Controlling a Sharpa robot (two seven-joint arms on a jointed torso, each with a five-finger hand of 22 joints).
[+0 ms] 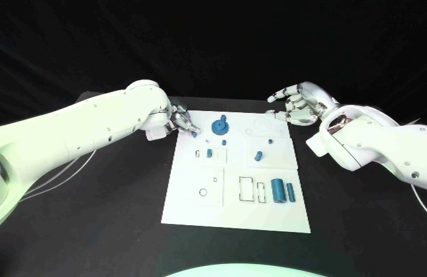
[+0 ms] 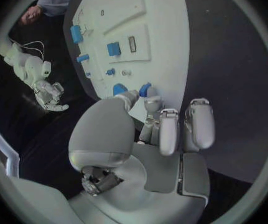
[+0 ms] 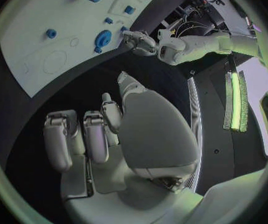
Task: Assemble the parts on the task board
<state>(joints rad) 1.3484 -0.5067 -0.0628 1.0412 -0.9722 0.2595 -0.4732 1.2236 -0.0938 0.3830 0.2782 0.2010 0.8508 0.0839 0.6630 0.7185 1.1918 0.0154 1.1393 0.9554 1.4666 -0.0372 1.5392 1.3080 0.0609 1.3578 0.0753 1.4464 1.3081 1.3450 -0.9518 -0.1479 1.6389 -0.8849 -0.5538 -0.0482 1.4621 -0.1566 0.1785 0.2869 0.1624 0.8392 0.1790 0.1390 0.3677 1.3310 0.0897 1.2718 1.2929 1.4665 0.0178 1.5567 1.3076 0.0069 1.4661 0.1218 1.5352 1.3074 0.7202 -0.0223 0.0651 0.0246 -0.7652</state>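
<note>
Left robot hand (image 1: 181,120) is pinching a small blue part (image 2: 145,89) at the task board (image 1: 236,215) corner; right robot hand (image 1: 301,104) is hovering open, empty. Most parts are apparently lying unassembled.

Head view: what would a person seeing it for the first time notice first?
The white task board lies in the middle of the black table, with small blue parts on it, the largest a thick cylinder towards its near right corner. The left hand reaches the board's far left corner; the right hand hovers beyond the far right corner.
</note>
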